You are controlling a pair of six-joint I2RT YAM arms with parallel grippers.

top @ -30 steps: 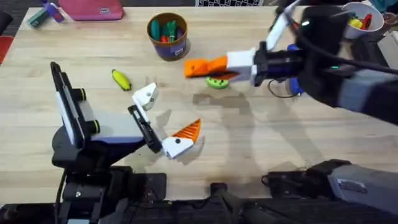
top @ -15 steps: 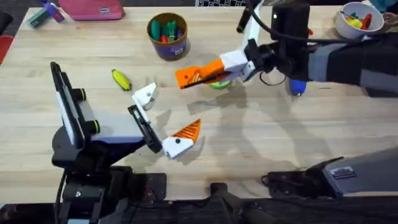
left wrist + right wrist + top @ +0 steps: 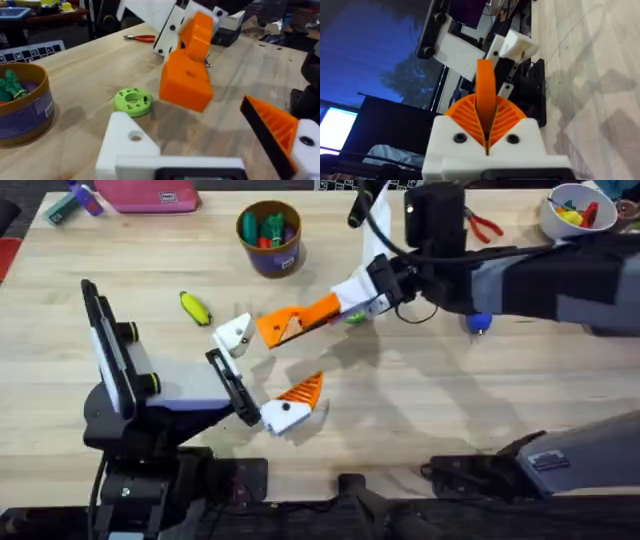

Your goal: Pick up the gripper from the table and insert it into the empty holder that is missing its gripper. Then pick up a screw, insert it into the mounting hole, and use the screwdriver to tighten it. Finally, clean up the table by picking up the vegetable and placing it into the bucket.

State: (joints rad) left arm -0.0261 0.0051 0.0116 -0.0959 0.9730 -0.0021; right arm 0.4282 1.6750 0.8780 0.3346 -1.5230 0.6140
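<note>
Right gripper clamps orange gripper beside holder.

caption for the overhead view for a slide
Right gripper carries the orange gripper toward the empty white holder on the left arm's claw.

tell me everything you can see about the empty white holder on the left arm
The holder is a small white angular block of smooth plastic with a round mounting hole in its face. It carries no orange finger, unlike its partner block on the same left tool. It sits low over the table. The orange gripper, held by the right tool, hovers just beside it, not yet inserted.
</note>
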